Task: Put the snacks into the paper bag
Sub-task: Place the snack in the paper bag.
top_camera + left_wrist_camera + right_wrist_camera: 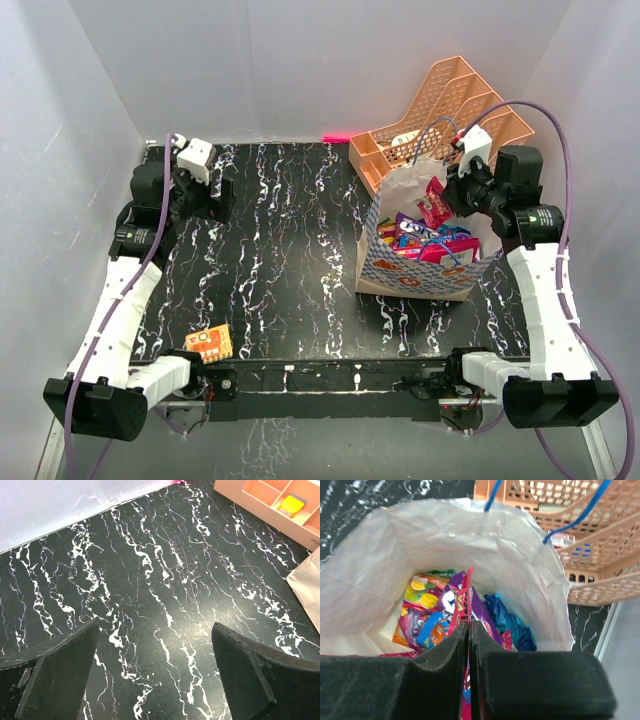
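Right wrist view: right hand [469, 630] is pressed together on a pink packet [464, 597]. The packet is seen edge-on, long axis vertical, hanging straight over the mouth of the paper bag [445, 535]. The bag stands upright at 3 o'clock on the worktop [290, 230], with other snacks [427, 615] piled in its bottom. Judgement: the coming move is a plain drop, no sideways correction needed.

Left hand [154, 630] is spread wide, holds nothing, over bare marble at 10 o'clock. One orange packet [210, 343] lies flat at 7 o'clock, well apart from the bag. The left arm [125, 290] is nearer to it.
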Controlling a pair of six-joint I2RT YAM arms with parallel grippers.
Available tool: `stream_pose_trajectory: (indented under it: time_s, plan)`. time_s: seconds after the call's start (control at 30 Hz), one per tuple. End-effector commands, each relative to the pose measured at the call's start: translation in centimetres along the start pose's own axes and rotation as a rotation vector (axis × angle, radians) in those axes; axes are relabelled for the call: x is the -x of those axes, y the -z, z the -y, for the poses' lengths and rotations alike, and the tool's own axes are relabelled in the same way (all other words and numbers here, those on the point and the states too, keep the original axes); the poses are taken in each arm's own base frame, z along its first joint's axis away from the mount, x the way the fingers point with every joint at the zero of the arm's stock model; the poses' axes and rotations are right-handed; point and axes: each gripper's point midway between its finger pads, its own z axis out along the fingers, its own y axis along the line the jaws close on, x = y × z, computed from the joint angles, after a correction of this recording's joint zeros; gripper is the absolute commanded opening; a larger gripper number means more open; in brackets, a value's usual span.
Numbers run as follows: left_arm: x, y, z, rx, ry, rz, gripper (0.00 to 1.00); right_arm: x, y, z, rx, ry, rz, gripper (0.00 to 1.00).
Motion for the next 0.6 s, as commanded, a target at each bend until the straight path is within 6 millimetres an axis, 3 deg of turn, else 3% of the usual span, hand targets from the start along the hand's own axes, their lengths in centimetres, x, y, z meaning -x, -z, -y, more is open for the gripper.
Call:
stream_pose_trajectory:
  time_s: [0.0, 0.33, 0.47, 0.57]
  plan:
    - [0.3, 0.1, 0.4, -0.025, -0.002, 0.021, 0.94, -1.0, 0.1, 1.5, -0.082, 0.020, -0.035, 0.09]
    - [-0.3, -0.1, 0.4, -0.024, -0.011, 0.021, 0.94, -1.6, -0.1, -0.4, 0.012, -0.008, -0.039, 0.09]
    - [-0.4, 0.0, 0.4, -0.022, -0.014, 0.021, 0.94, -2.2, -0.1, 0.7, -0.048, -0.010, -0.062, 0.09]
    - [-0.5, 0.0, 0.4, -0.021, -0.014, 0.021, 0.94, -2.9, 0.0, 2.0, -0.123, 0.000, -0.087, 0.15]
